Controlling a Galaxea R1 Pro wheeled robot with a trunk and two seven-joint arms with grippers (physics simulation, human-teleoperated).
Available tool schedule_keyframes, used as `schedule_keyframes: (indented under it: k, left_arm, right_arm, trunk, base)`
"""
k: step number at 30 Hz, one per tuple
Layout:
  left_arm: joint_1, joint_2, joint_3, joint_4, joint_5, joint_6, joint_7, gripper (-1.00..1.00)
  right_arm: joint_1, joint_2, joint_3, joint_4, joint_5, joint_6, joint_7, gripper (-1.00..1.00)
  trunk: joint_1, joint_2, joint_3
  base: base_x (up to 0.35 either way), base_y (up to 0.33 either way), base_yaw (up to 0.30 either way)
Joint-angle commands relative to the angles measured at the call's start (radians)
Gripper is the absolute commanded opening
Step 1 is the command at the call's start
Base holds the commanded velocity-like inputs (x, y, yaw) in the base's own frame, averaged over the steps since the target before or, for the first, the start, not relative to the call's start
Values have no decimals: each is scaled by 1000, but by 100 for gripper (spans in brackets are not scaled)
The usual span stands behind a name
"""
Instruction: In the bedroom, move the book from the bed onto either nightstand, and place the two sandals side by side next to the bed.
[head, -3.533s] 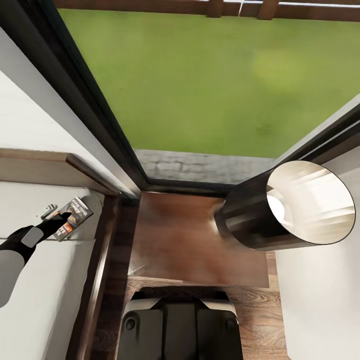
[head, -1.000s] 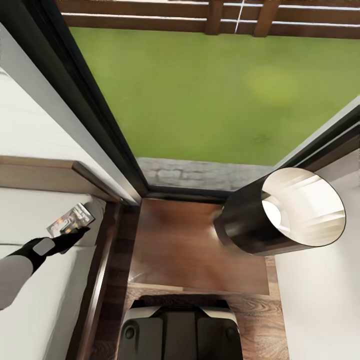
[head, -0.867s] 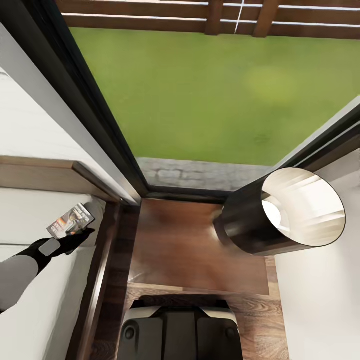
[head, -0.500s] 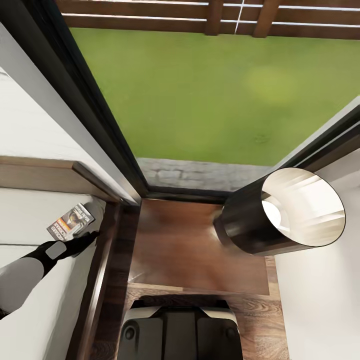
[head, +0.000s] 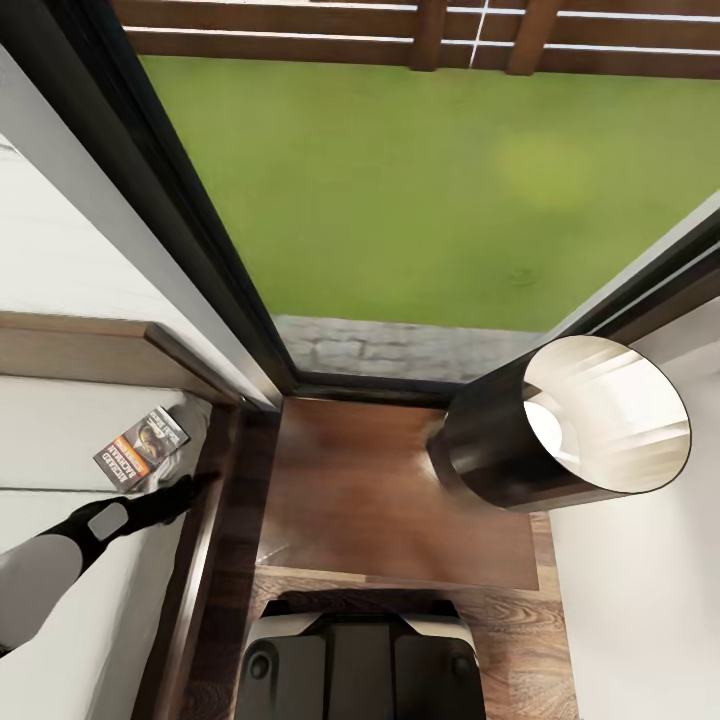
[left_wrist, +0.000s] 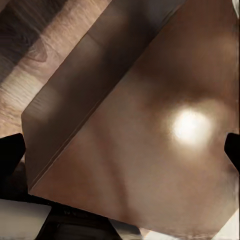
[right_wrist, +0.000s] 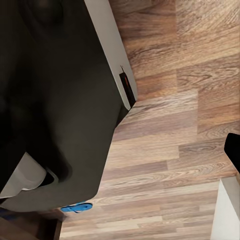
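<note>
The book (head: 140, 448), dark with an orange band, lies flat on the bed's pale mattress (head: 50, 440) near the corner by the headboard. My left gripper (head: 197, 486) hovers just right of the book, over the bed's dark frame (head: 212, 540), not touching the book. In the left wrist view that gripper (left_wrist: 120, 150) is open, its fingertips wide apart, and faces the glossy brown nightstand top (left_wrist: 150, 125). The nightstand (head: 380, 480) stands between the bed and the window. One blue sandal (right_wrist: 76, 207) lies on the wood floor beside my dark base. A right fingertip (right_wrist: 233, 149) shows at the frame's edge.
A dark cylindrical lamp shade (head: 570, 420) hangs over the nightstand's right part. Tall black-framed windows (head: 200, 250) close off the corner behind it, with grass outside. My base (head: 360, 650) sits right in front of the nightstand. A white wall (head: 640, 600) is at the right.
My left gripper has let go of the book and drawn back to the right, toward the bed's edge. The book stays flat on the mattress.
</note>
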Motion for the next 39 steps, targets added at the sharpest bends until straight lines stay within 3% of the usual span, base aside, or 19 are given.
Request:
schedule_keyframes:
  k: [1, 9, 15, 16, 18, 25, 29, 39]
  left_arm:
    - [27, 2, -1, 0, 7, 11, -50, 100]
    - [108, 19, -1, 0, 2, 9, -209, 100]
    - [206, 31, 0, -1, 0, -11, -329, 100]
    - [244, 32, 0, -1, 1, -43, -406, 100]
    - [251, 30, 0, -1, 1, -53, -429, 100]
    - [294, 16, -1, 0, 1, -78, -454, 100]
    - [349, 0, 0, 0, 3, -176, -458, 100]
    - [417, -7, 1, 1, 5, -235, -457, 100]
  right_arm:
    - [-1, -1, -8, 4, -3, -3, 5, 100]
    - [-1, -1, -7, 6, -2, -3, 4, 100]
    - [-1, 0, -7, 8, -2, -4, 5, 100]
    - [-1, 1, -7, 8, -2, -4, 4, 100]
    - [-1, 1, -7, 8, -2, -4, 4, 100]
    - [-1, 1, -7, 8, -2, -6, 4, 100]
    - [-1, 5, -7, 8, -2, -7, 3, 100]
    - [-1, 7, -7, 8, -2, -8, 2, 100]
  trunk:
    - [1, -2, -1]
    - [1, -2, -1]
    - [1, -2, -1]
    - [1, -2, -1]
    - [1, -2, -1]
    - [1, -2, -1]
    - [1, -2, -1]
    - [1, -2, -1]
  base:
    - [0, 0, 0]
    - [0, 0, 0]
    - [0, 0, 0]
    - [0, 0, 0]
    - [0, 0, 0]
    - [0, 0, 0]
    - [0, 0, 0]
    - [0, 0, 0]
